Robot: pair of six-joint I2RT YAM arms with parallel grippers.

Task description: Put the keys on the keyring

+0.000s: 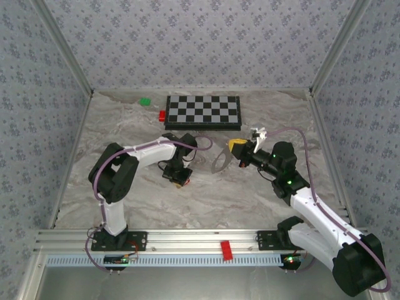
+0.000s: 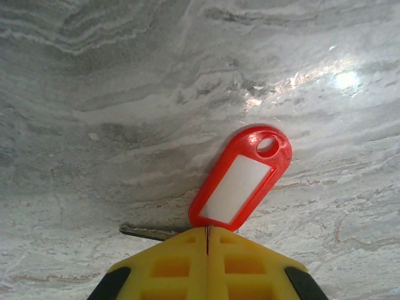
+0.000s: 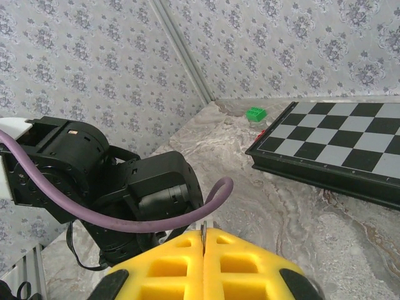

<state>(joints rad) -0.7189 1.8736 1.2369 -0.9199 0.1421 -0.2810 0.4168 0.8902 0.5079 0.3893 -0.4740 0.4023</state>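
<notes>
1. Presently, the keys [image 2: 240,181], one red tag, are pinched at the edge by the closed left claw [image 2: 207,240], leaving the hole free.
2. The keyring [image 1: 219,161] is clamped in the closed right claw [image 3: 204,236] nearby, presumably for threading.

**Open ground:** grey-veined marble tabletop [image 1: 206,206], bare across the lower centre of the top view between the arm bases, and along the left edge and upper right.

**Obstacles:** black-and-white folding chessboard [image 1: 202,111], upper centre; small green block [image 1: 145,100] and small red block [image 1: 162,115] at its left end.

**Mid-frame gap:** narrow, between left gripper [image 2: 207,236], pinching a flat red plastic key tag [image 2: 240,181], and right gripper [image 1: 235,147]. A thin grey loop of shadow on the tabletop crosses it.

**Right wrist view:** purple cable [image 3: 156,219] arcs just ahead of the fingers.
</notes>
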